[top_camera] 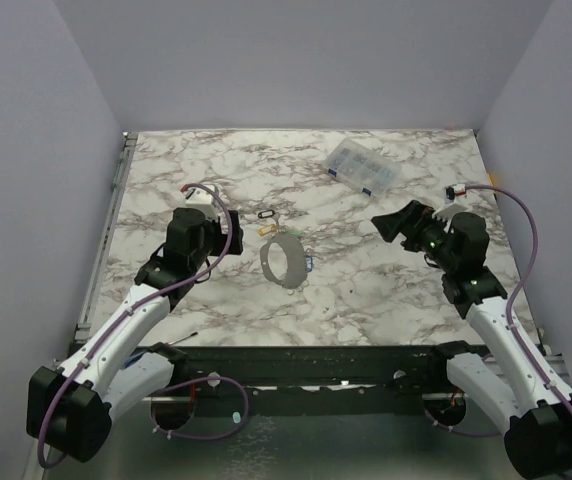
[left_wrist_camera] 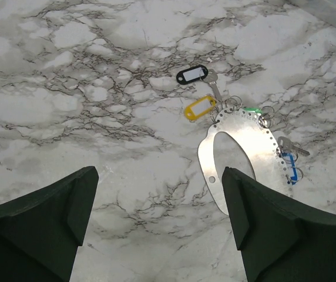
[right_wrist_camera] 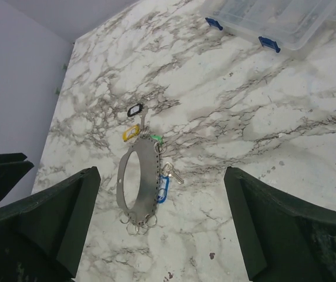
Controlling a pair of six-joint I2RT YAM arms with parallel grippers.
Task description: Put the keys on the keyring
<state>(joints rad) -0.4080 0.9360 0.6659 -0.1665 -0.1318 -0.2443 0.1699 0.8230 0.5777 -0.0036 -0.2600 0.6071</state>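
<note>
The keyring (top_camera: 296, 264) is a flat grey metal oval with small holes along its rim, lying mid-table. In the left wrist view the keyring (left_wrist_camera: 256, 147) is ahead and to the right, its near end beside my right finger. Around its far end lie a black-rimmed tag (left_wrist_camera: 191, 75), a yellow tag (left_wrist_camera: 199, 108) and a green one (left_wrist_camera: 251, 110). A blue tag (left_wrist_camera: 289, 166) with a silver key lies at its side. My left gripper (left_wrist_camera: 159, 182) is open over bare marble. My right gripper (right_wrist_camera: 162, 176) is open, well above bare marble to the right of the keyring (right_wrist_camera: 150, 167) and blue tag (right_wrist_camera: 163, 189).
A clear plastic compartment box (top_camera: 362, 168) with blue latches sits at the back right and shows as the box (right_wrist_camera: 279, 20) at the top of the right wrist view. Several bare split rings (right_wrist_camera: 138, 222) hang off the keyring's near end. Grey walls enclose the table.
</note>
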